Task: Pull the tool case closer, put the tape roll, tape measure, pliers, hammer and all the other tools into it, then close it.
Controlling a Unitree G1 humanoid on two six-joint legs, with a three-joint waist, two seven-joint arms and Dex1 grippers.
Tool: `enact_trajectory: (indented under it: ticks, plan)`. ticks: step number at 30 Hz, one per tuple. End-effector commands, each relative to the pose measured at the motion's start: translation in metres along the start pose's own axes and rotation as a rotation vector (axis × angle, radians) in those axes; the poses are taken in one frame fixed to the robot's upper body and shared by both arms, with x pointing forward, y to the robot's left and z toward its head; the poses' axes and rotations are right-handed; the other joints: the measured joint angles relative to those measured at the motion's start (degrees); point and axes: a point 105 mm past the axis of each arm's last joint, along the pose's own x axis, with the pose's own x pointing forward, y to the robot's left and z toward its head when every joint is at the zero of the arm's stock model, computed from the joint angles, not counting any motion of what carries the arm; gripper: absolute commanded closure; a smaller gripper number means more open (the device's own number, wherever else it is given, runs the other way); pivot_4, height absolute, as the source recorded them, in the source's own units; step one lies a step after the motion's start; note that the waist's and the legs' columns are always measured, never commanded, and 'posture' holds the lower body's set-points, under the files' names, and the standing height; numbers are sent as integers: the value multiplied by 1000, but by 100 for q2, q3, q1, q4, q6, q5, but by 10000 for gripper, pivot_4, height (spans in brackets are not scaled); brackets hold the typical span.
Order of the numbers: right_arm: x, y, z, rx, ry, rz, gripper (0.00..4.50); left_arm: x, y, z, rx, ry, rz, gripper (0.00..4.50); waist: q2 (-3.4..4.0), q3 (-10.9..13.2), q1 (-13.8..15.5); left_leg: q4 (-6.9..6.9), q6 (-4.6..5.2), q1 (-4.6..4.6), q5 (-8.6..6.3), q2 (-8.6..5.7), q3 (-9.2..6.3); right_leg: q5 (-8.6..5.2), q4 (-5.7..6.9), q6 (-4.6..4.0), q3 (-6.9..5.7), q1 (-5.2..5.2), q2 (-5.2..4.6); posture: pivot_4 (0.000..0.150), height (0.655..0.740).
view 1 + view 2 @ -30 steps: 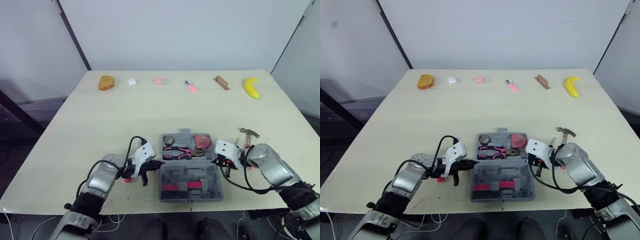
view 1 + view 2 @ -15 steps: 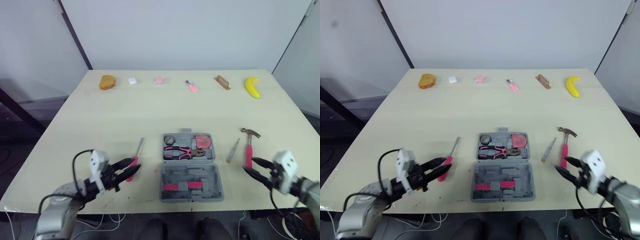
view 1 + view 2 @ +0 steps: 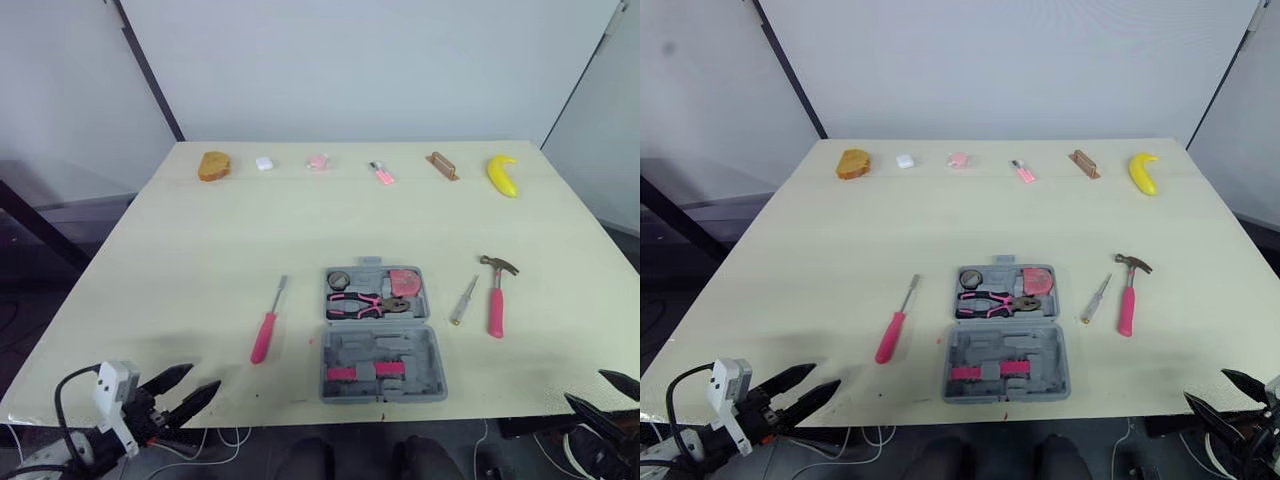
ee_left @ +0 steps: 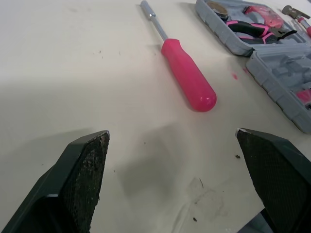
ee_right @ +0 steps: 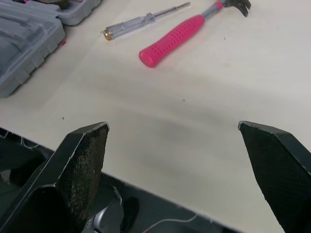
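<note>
Left hand (image 3: 203, 376) and right hand (image 3: 585, 386) hover at the near edge of the desk (image 3: 300, 230), both spread wide apart; tool case (image 3: 382, 345) lies open, hammer (image 3: 494, 305) to its right.

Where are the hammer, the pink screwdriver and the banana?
hammer (image 3: 495, 300), left eye view, on its pink handle.
pink screwdriver (image 3: 268, 325), left eye view, on its handle.
banana (image 3: 503, 175), left eye view, on its middle.

The tool case (image 3: 380, 350) is grey. The pliers (image 3: 362, 303) are pink and black. The screwdriver (image 3: 264, 335) and the hammer (image 3: 495, 310) have pink handles. The banana (image 3: 503, 175) is yellow, and the table (image 3: 230, 230) is pale cream with dark scuffs.
</note>
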Motion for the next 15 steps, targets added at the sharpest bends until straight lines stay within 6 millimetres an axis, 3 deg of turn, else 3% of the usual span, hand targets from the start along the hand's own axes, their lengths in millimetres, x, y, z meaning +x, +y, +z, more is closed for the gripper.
enact_trajectory:
  ticks: [1,7,15]
  plan:
    - [2,-3,17,-51,-34,3,0,2,-3,15,43,-43,-21,687,1,0,0,0,0,0,0,1,2,0,0,0,3,-2,0,1500,7400]
    - [38,6,61,-130,-123,27,0,29,-22,39,72,-77,-106,687,1,0,4,-1,0,-2,0,5,6,2,1,0,6,-5,0,1500,7400]
    - [86,35,105,-275,-88,151,0,60,-77,77,168,-79,-459,687,3,3,14,0,0,-5,0,4,10,9,4,10,6,-8,11,1500,7400]
